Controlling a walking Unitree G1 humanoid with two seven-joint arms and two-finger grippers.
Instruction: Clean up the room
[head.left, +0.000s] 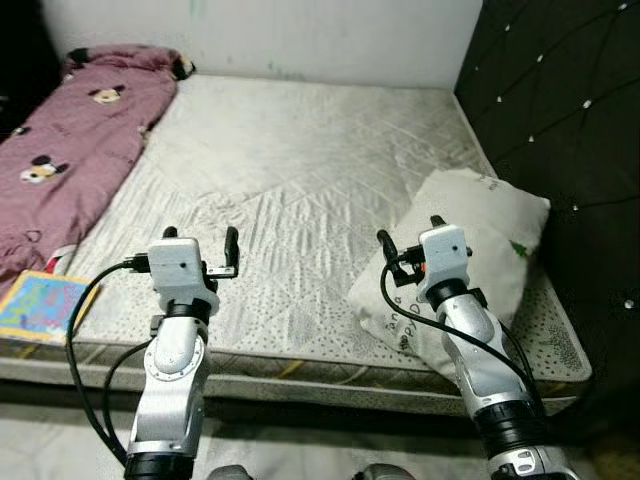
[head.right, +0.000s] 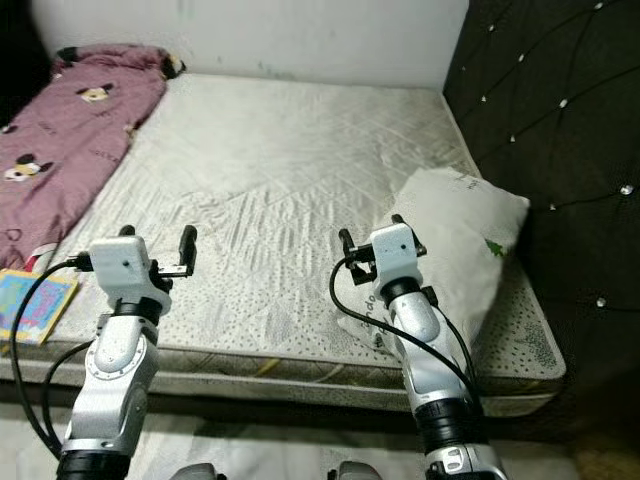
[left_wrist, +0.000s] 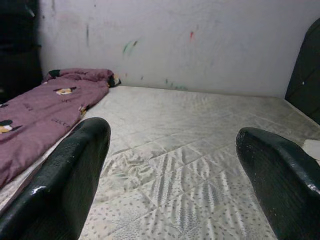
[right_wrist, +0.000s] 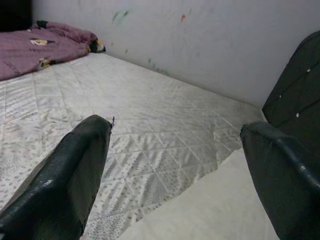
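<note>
Here, one white pillow (head.left: 470, 255) lies on the bed (head.left: 300, 180) at about 4 o'clock, its long side running from 7 to 1. One purple blanket (head.left: 70, 140) lies at 10 o'clock, and one colorful book (head.left: 40, 305) at 8. Two grippers hover, left gripper (head.left: 203, 243) and right gripper (head.left: 408, 238), fingers spread apart, holding nothing.

We see two silver arms with white wrist housings, looped black cables, and each end effector (head.left: 200, 248) (head.left: 410, 238) bearing glossy black fingers.
</note>
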